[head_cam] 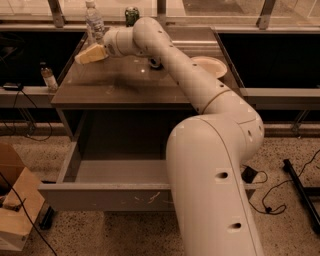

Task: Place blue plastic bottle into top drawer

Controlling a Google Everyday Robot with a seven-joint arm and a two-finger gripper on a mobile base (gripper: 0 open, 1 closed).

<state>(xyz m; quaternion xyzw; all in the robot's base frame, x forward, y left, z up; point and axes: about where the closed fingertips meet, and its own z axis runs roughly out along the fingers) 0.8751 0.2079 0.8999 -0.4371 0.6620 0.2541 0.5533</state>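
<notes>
**Tool hung at the far left corner of the bench, just in front of the bottle**

Tool and wrist sat low over the bench near its far left corner, with the pale yellow tip pointing toward the left edge and tilted slightly down. Whether the tool was open or closed could not be told from this angle. Nothing could be seen in its hold. The white arm reached to it from the near right, crossing the bench diagonally and hiding much of the right half.

The blue plastic bottle stood upright at the far left corner, its white cap at the top of the picture. It was just behind the tool and very close to it. Whether the two touched could not be told, because the wrist covered the bottle's foot.

A green can stood along the far edge, a little to the right of the bottle. A blue can showed only as a sliver behind the arm near the middle of the bench. A plate lay toward the right edge.

Below the near edge, the top drawer was pulled well out, and its grey front panel carried white scratch marks. The arm's broad lower section blocked the drawer's right part.

Off the bench, a small brown bottle stood on a ledge beyond the left edge, and a cardboard box sat on the floor beside the drawer's left end.
</notes>
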